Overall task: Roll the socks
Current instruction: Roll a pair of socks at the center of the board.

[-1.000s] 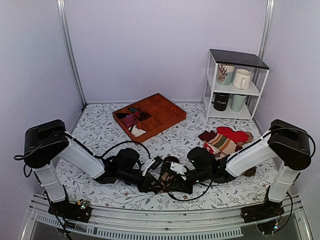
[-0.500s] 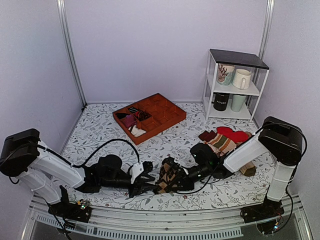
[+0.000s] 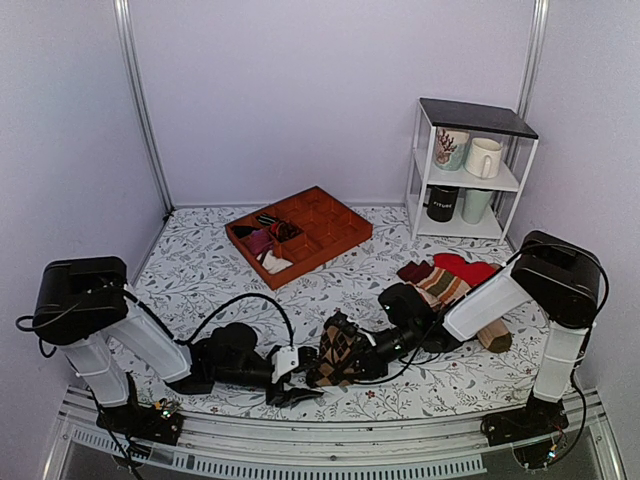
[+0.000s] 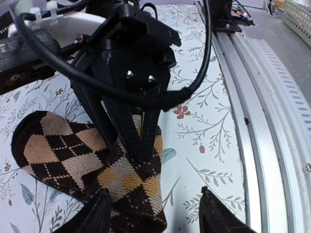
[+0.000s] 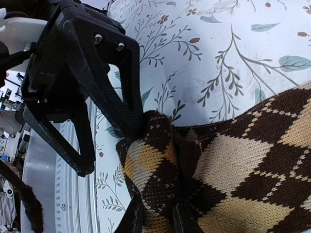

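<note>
The dark brown argyle socks [image 3: 342, 348] lie bunched near the table's front middle. My right gripper [image 3: 325, 365] is shut on a fold of them; in the right wrist view its fingers [image 5: 135, 216] pinch the sock fold [image 5: 160, 170]. My left gripper [image 3: 297, 385] is open just in front and left of the bundle. In the left wrist view the socks' end [image 4: 73, 160] lies partly between my open left gripper [image 4: 155, 194], and the right gripper [image 4: 131, 63] grips the socks from above. One left finger [image 5: 124, 104] touches the fold's edge.
An orange compartment tray [image 3: 335, 215] with small bundles sits at the back middle. A white shelf [image 3: 420, 165] with mugs stands back right. Red, striped and beige socks [image 3: 452, 280] lie right of centre. A metal rail [image 4: 262, 121] runs along the near edge.
The left gripper has left the socks, drawn back left, then come back low beside them near the front edge. The right gripper keeps its hold and has barely moved.
</note>
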{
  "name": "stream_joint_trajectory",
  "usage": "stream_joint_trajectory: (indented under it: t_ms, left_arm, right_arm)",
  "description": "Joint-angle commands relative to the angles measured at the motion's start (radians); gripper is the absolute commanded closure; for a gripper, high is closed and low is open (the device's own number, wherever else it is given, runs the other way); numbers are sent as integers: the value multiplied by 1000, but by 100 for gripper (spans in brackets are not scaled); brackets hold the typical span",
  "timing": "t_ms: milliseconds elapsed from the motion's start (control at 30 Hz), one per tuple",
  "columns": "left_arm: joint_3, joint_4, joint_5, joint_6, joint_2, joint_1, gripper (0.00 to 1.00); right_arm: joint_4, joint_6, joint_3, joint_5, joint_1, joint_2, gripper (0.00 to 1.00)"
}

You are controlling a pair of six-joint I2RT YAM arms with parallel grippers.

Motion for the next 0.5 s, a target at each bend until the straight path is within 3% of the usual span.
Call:
stream_joint_trajectory:
  t_ms: [0,200,467]
  left_arm:
    - [23,64,-24,33,49,-6,38]
    - [-37,166,-128,37,14,-10,37]
    - [8,123,-127,63,68,-8,37]
  right_arm:
    - [-252,-1,-50,60,11,88,84]
    - [-259,-6,-49,60,10,88,84]
    - [-265,-13,-39,56,9,94,84]
